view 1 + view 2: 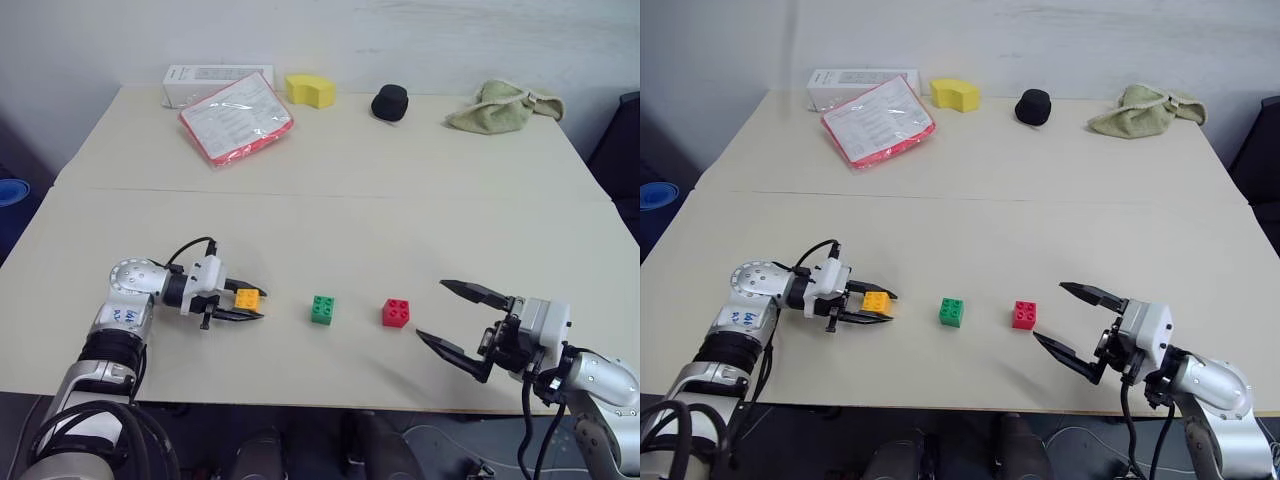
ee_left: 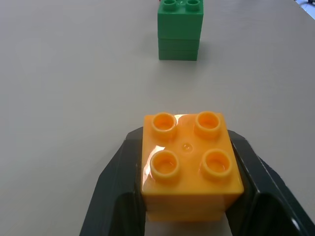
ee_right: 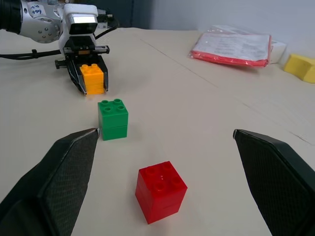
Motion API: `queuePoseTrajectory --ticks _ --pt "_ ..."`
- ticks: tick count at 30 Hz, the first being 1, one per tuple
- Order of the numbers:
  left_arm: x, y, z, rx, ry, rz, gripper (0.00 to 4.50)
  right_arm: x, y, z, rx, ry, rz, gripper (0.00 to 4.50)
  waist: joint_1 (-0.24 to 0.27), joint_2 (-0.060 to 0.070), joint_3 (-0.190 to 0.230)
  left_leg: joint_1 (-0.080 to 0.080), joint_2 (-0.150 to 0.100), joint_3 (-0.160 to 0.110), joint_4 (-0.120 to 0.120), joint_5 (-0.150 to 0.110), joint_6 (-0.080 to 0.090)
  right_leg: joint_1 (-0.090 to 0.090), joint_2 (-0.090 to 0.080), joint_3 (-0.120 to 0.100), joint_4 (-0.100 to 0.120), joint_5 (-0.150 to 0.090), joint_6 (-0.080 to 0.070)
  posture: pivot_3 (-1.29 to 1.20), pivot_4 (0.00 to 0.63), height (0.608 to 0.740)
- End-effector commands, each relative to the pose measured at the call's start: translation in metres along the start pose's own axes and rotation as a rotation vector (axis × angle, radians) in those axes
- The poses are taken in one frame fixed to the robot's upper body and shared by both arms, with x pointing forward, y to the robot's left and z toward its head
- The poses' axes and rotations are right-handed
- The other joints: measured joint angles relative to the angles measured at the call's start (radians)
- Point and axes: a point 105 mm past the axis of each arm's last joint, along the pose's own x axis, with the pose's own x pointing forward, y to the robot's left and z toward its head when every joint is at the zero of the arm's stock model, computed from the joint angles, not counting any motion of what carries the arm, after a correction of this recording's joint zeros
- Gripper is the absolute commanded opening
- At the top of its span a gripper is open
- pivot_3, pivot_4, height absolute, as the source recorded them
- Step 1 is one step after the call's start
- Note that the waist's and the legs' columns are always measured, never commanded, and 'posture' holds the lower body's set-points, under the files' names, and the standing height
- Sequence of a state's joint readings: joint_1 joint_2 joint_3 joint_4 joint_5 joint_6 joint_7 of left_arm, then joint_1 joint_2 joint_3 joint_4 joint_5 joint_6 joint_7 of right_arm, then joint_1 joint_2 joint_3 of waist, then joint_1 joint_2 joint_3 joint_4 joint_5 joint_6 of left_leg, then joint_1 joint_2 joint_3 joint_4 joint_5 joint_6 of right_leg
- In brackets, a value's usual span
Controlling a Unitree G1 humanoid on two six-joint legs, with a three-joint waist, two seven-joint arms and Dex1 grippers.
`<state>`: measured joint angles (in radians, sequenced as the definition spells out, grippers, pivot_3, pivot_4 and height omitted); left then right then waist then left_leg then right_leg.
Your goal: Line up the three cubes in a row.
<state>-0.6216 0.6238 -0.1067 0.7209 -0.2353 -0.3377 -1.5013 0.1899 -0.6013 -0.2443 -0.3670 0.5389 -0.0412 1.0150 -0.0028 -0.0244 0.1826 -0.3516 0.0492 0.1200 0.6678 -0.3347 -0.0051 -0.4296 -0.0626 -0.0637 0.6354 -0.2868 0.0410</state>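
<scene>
Three cubes stand in a line near the table's front edge: orange-yellow [image 1: 247, 298], green [image 1: 322, 309] and red [image 1: 396, 313]. My left gripper [image 1: 258, 303] lies low on the table, pointing right, shut on the orange-yellow cube [image 2: 189, 164] with a black finger on either side. The green cube [image 2: 180, 29] stands a short gap beyond it. My right gripper [image 1: 431, 309] is wide open just right of the red cube [image 3: 161, 191], pointing left at it and holding nothing. The right wrist view also catches the green cube [image 3: 113, 119] and the held orange-yellow cube [image 3: 93, 78].
At the far side of the table are a white box [image 1: 205, 83], a red-edged plastic pouch of papers [image 1: 236, 118], a yellow wedge block [image 1: 310, 90], a black round object [image 1: 390, 103] and a crumpled cloth [image 1: 500, 107]. The table's front edge runs close behind both grippers.
</scene>
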Motion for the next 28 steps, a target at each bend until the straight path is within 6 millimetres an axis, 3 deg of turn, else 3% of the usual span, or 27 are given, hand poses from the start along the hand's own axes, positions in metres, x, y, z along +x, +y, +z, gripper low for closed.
queuePoseTrajectory --ticks 1,9,17,21,28 --pt "0.001 -0.005 0.004 -0.011 -0.016 -0.073 2.27 -0.003 -0.001 0.009 -0.039 -0.015 0.002 4.50 0.000 0.000 0.000 0.000 0.000 0.000 0.000 0.000 0.000 0.000 0.000 0.000 0.000 0.000 0.000 0.00 0.150 0.740" --pt "-0.018 -0.002 0.004 0.013 0.003 0.014 4.48 -0.006 -0.007 0.010 -0.052 0.000 0.048 4.50 -0.002 0.000 0.000 0.000 0.000 0.000 0.000 0.000 0.000 0.000 0.000 0.000 0.000 0.000 0.000 0.00 0.150 0.740" --pt "-0.079 -0.015 0.008 -0.029 0.070 0.226 4.48 -0.030 -0.026 0.028 -0.120 0.124 0.211 4.50 -0.002 0.000 0.000 0.001 0.001 0.000 0.000 -0.001 0.002 0.000 0.000 0.001 0.000 0.000 0.000 0.00 0.150 0.740" --pt "-0.111 -0.030 0.014 -0.113 0.100 0.327 4.48 -0.047 -0.039 0.026 -0.142 0.254 0.266 4.50 -0.001 0.000 0.000 0.001 0.001 -0.001 0.000 -0.003 0.005 0.000 -0.001 0.000 0.000 0.000 0.000 0.00 0.150 0.740" --pt "-0.123 -0.042 0.010 -0.161 0.125 0.404 4.48 -0.051 -0.050 0.017 -0.149 0.246 0.230 4.50 0.001 0.000 0.000 0.001 0.001 -0.001 -0.001 -0.003 0.005 0.001 -0.002 0.000 -0.001 0.000 0.000 0.00 0.150 0.740"
